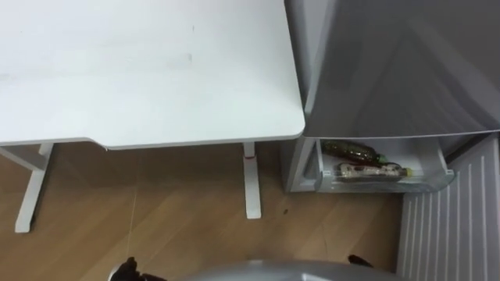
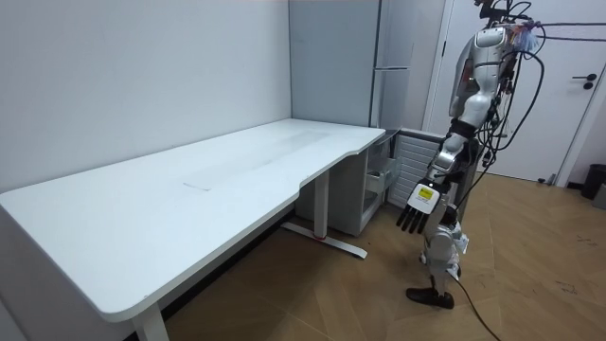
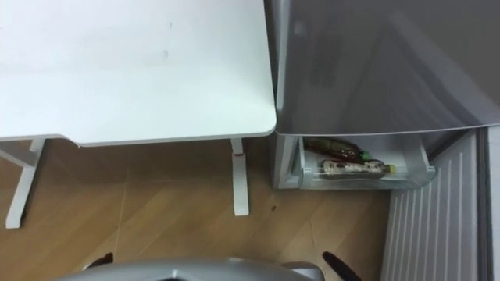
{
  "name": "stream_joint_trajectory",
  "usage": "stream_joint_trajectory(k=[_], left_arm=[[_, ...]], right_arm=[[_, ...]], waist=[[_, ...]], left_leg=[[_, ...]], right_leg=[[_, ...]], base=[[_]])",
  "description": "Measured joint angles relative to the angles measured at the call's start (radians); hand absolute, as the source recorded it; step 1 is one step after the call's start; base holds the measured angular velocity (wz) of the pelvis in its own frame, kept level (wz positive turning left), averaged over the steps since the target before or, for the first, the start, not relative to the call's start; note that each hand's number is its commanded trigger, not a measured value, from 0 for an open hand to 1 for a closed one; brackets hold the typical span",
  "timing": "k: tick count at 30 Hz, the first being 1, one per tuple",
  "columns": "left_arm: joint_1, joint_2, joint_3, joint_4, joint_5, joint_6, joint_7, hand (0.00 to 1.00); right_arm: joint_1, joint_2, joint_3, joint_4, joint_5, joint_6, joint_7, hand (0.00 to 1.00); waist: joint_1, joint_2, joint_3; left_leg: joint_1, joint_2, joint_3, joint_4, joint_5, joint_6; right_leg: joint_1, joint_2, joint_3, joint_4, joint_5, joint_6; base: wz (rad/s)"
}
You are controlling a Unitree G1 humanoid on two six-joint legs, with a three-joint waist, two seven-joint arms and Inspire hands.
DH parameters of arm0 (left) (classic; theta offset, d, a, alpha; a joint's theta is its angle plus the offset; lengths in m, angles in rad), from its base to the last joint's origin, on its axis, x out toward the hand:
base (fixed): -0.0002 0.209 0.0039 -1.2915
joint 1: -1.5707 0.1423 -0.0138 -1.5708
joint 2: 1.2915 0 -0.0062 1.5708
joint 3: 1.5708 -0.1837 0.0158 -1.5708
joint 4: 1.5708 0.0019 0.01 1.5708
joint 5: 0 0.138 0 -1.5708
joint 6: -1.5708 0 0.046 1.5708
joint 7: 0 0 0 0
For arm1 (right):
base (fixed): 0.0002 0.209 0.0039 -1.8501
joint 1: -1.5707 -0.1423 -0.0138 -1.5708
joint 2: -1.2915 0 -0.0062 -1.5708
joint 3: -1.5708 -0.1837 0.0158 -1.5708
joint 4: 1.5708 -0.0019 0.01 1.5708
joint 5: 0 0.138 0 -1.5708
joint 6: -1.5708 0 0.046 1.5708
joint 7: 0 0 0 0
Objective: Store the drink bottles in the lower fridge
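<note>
The lower fridge stands open, and its clear drawer (image 1: 442, 168) is pulled out at floor level. Two drink bottles lie in it on their sides: a dark one (image 1: 350, 147) at the back and a lighter labelled one (image 1: 369, 170) in front. The right eye view shows the same drawer (image 3: 422, 165) and bottles (image 3: 334, 146). I stand on the wooden floor in front of the fridge (image 2: 333, 66), upright. My left hand (image 2: 418, 203) hangs at my side with straight fingers and holds nothing.
A large white table (image 1: 156, 70) stands left of the fridge, its legs (image 1: 252, 183) on the wooden floor. The open lower fridge door (image 1: 453, 230), ribbed inside, juts out at the right. A grey wall runs behind the table (image 2: 142, 85).
</note>
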Motion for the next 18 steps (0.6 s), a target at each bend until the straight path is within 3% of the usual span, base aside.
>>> stream_joint_trajectory(k=[5, 11, 13, 16, 17, 18], left_arm=[[0.004, 0.002, 0.003, 0.0, 0.001, -0.001, -0.008, 0.0], [0.004, 0.002, 0.003, 0.001, 0.022, -0.001, -0.013, 0.0], [0.005, 0.002, 0.003, 0.001, 0.026, -0.001, -0.013, 0.0], [-0.016, 0.002, -0.002, 0.001, 0.025, 0.0, -0.021, 0.0], [-0.023, 0.002, -0.002, 0.001, 0.025, 0.0, -0.026, 0.0], [-0.033, 0.002, -0.003, 0.004, 0.025, -0.001, -0.031, 0.0]], right_arm=[[-0.004, -0.002, -0.027, -0.042, 0.103, -0.004, 0.006, 0.0], [-0.041, -0.007, -0.087, -0.059, 0.204, -0.04, 0.014, 0.0], [-0.051, -0.008, -0.092, -0.061, 0.214, -0.048, 0.015, 0.0], [-0.077, -0.007, -0.093, -0.069, 0.256, -0.055, 0.015, 0.0], [-0.087, -0.007, -0.093, -0.07, 0.262, -0.058, 0.015, 0.0], [-0.104, -0.008, -0.097, -0.076, 0.283, -0.059, 0.015, 0.0]], waist=[[0.002, -0.003, -0.0012], [0.002, 0.007, 0.0001], [0.002, 0.008, -0.0058], [0.0, 0.011, -0.0068], [0.001, 0.019, -0.0102], [0.0, 0.018, -0.0067]], left_leg=[[-0.001, 0.0, 0.0, 0.0, 0.0, 0.0], [-0.008, 0.001, 0.0, 0.004, -0.001, -0.001], [-0.021, 0.001, -0.002, 0.006, -0.001, -0.001], [-0.065, 0.002, -0.022, 0.042, -0.004, 0.001], [-0.077, 0.001, -0.026, 0.048, -0.004, 0.002], [-0.101, 0.002, -0.03, 0.066, -0.006, 0.005]], right_leg=[[-0.001, 0.0, 0.0, 0.0, 0.0, 0.0], [-0.001, 0.001, -0.001, 0.0, -0.001, -0.001], [-0.012, 0.0, -0.003, 0.003, -0.002, -0.002], [-0.043, -0.004, -0.026, 0.02, -0.002, -0.002], [-0.052, -0.004, -0.029, 0.022, -0.002, -0.002], [-0.072, -0.006, -0.034, 0.034, -0.002, -0.002]], base=[[0.0], [0.0], [0.03], [0.18], [0.17], [0.17]])
